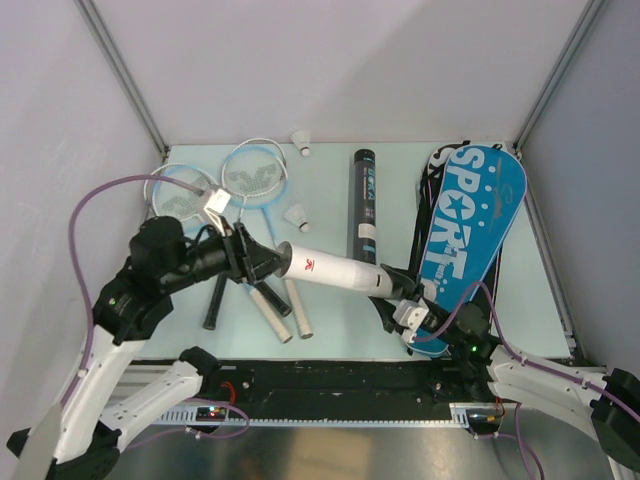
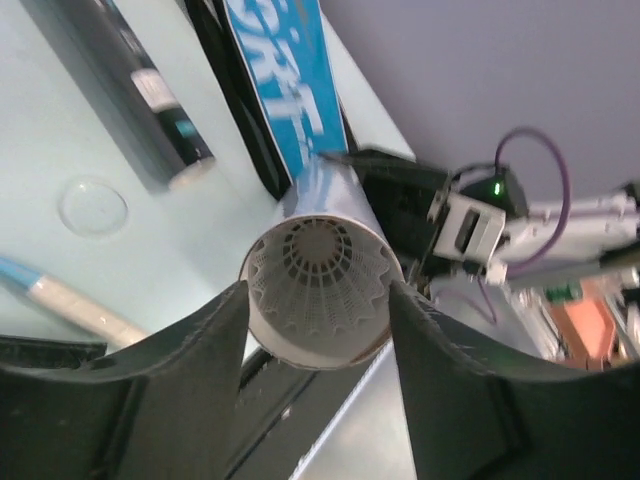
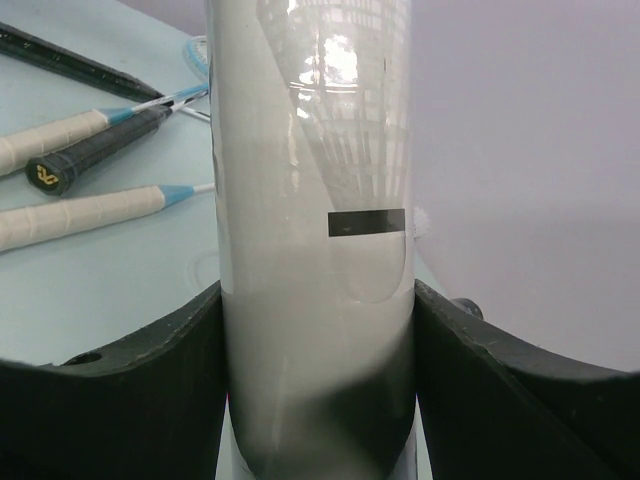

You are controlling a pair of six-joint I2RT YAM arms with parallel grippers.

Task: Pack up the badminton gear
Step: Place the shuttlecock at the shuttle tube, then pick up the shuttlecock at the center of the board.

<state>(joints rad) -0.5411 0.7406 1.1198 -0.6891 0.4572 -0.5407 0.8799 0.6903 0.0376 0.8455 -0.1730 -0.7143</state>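
Observation:
A white tube hangs tilted above the table between my two grippers. My right gripper is shut on its right end; the wrist view shows the tube tight between the jaws of my right gripper. My left gripper is opening at the open left end. The left wrist view looks into that mouth, where a white shuttlecock sits inside between the jaws of my left gripper. Rackets lie at the back left, with two loose shuttlecocks and a long black tube.
A blue racket bag marked SPORT lies at the right, under the right arm. Racket handles fan out below the left gripper. A clear round lid lies on the table near the black tube. Walls close the table's back and sides.

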